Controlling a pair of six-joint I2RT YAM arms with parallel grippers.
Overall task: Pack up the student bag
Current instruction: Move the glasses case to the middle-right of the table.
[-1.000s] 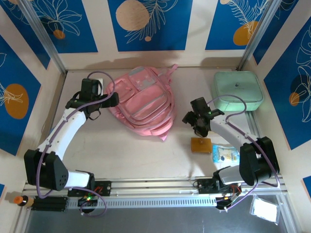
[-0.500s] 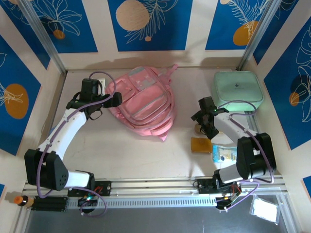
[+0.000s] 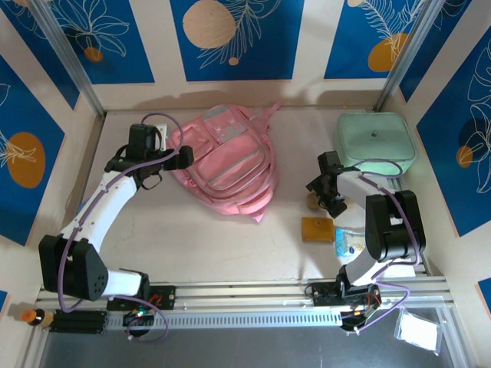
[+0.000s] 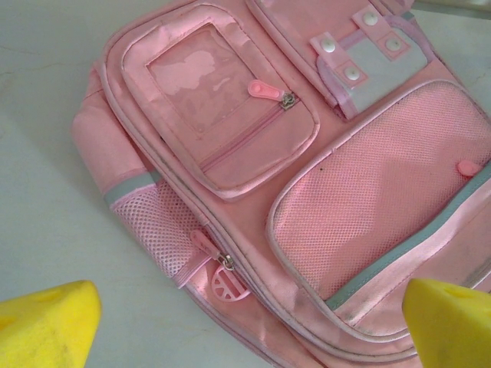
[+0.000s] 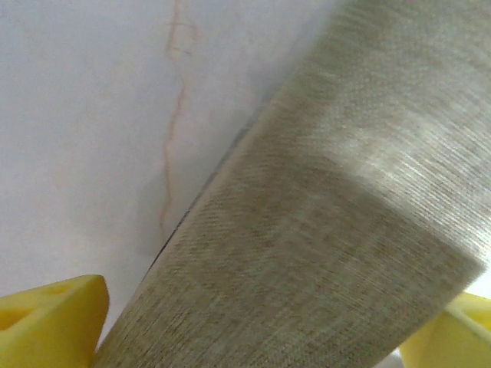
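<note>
Left gripper (image 4: 249, 322) and right gripper (image 5: 247, 322) both show jaws wide apart

Big pink student bag (image 3: 226, 165) lies flat on the worktop (image 3: 192, 245), toward the back. Left gripper (image 3: 184, 157) is right at its left edge. Right gripper (image 3: 321, 195) is over a small tan thing (image 3: 312, 202), btw the bag & a mint-green case (image 3: 376, 142). Brown block (image 3: 317, 228) & blue-white packet (image 3: 353, 242) lie nearer me.

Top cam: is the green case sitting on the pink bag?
No, the mint-green case lies on the table at the far right, clear of the student bag.
</note>
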